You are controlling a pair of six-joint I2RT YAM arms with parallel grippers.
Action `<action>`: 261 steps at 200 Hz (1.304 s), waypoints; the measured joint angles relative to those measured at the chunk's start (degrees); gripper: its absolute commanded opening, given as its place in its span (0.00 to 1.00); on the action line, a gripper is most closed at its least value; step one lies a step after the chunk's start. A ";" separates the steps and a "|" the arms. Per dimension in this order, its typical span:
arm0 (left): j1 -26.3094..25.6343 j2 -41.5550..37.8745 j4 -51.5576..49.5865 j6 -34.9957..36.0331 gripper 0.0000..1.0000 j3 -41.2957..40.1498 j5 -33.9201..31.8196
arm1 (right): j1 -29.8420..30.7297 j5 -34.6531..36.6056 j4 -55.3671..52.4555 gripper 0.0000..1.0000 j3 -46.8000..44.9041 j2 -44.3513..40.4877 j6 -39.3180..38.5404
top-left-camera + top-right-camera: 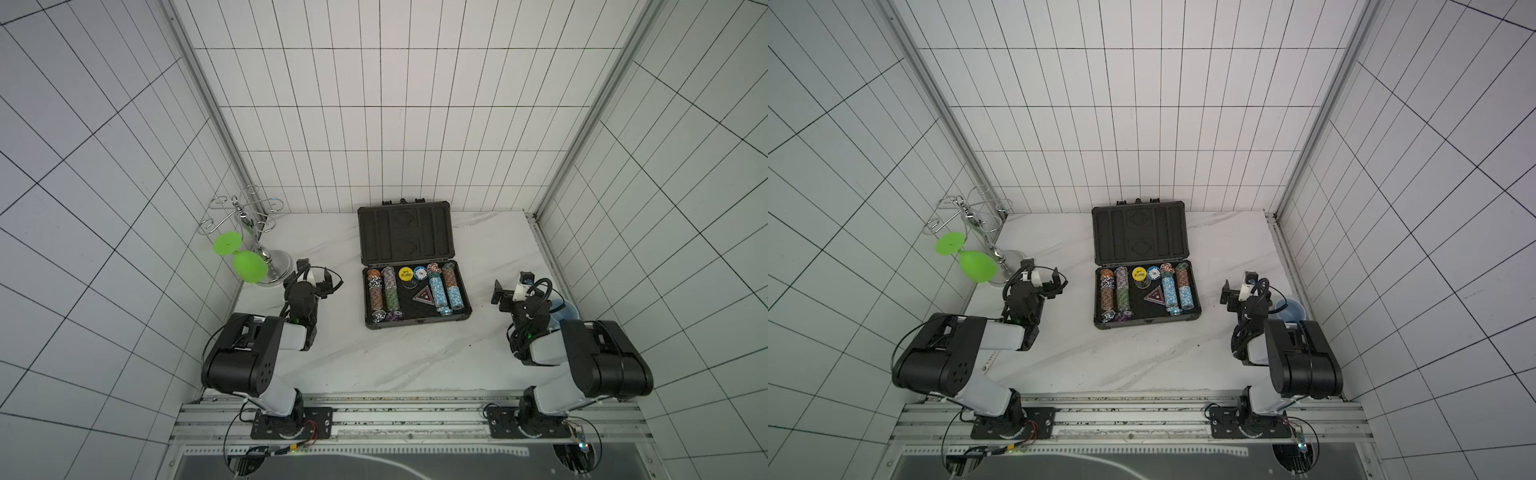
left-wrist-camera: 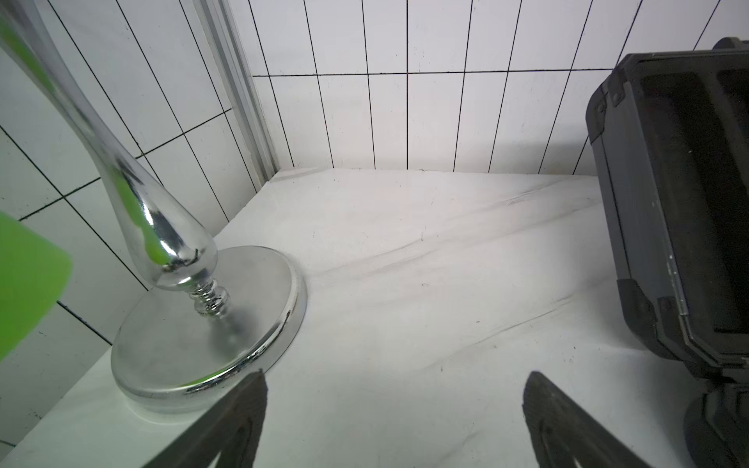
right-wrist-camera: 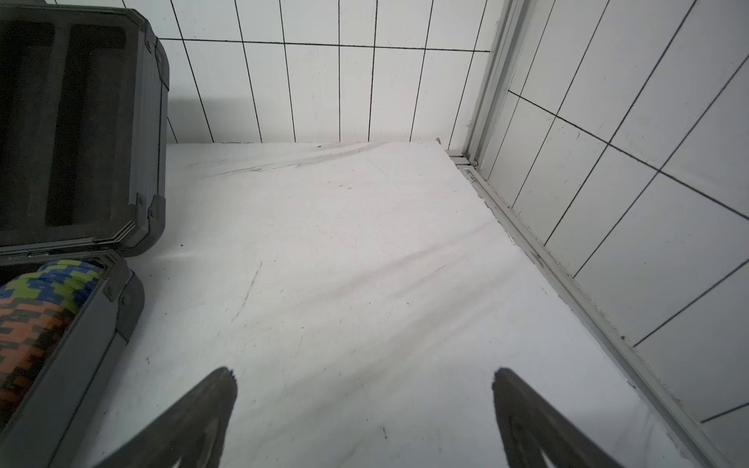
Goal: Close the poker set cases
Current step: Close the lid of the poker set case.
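Observation:
The poker set case lies open mid-table in both top views, with no gripper touching it. Its dark grey lid stands back, showing empty black foam. Its base holds rows of coloured poker chips. My left gripper hovers left of the case, open and empty. My right gripper hovers right of it, also open and empty. The left wrist view shows wide jaws over bare table and the lid's side. The right wrist view shows wide jaws, the lid and chips.
A chrome glass rack stands at the far left by the wall, close to my left gripper. A green plastic wine glass hangs from it. A blue cup sits behind my right wrist. Tiled walls enclose three sides of the table.

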 measured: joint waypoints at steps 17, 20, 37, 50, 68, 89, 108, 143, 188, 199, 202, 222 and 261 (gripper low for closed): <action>0.00 0.00 0.00 0.00 0.97 0.00 0.00 | 0.00 0.00 0.00 0.99 0.00 0.00 0.00; 0.00 0.00 0.00 0.00 0.98 0.00 0.00 | 0.00 0.00 0.00 0.99 0.00 0.00 0.00; 0.00 0.00 0.00 0.00 0.98 0.00 0.00 | 0.00 0.00 0.00 1.00 0.00 0.00 0.00; 0.00 0.00 0.00 0.00 0.98 0.00 0.00 | 0.00 0.00 0.02 0.99 0.00 0.00 0.00; 0.00 0.00 0.00 0.00 0.97 0.00 0.00 | 0.00 0.00 0.00 0.99 0.00 0.00 0.00; 0.00 0.00 0.00 0.07 0.97 0.00 0.00 | 0.00 -0.04 0.00 0.99 0.00 0.04 0.00; 0.00 -0.28 0.20 0.24 0.97 -0.02 -0.37 | 0.00 -0.04 -0.02 0.99 0.00 0.11 0.00; -0.07 -5.79 -3.98 0.09 0.97 0.61 -2.49 | 0.09 0.17 -1.46 0.98 0.35 -0.22 -0.02; -1.64 -11.41 -19.21 -2.93 0.98 11.72 -4.57 | 3.28 3.80 -13.97 0.92 8.68 -2.64 -1.84; -2.56 -11.23 -21.00 -3.54 0.98 13.92 -4.72 | 5.01 5.18 -17.18 0.92 11.34 -3.13 -2.49; -2.84 -11.10 -21.64 -3.65 0.98 14.60 -4.72 | 5.35 5.53 -18.03 0.91 12.02 -3.21 -2.69; -4.63 -8.26 -26.56 -4.66 0.98 20.33 -4.46 | 6.78 5.97 -25.07 0.91 17.68 -3.21 -2.71; -7.41 0.92 -33.55 -6.80 0.98 32.02 -1.92 | 6.93 3.15 -36.24 0.89 32.85 1.46 -0.81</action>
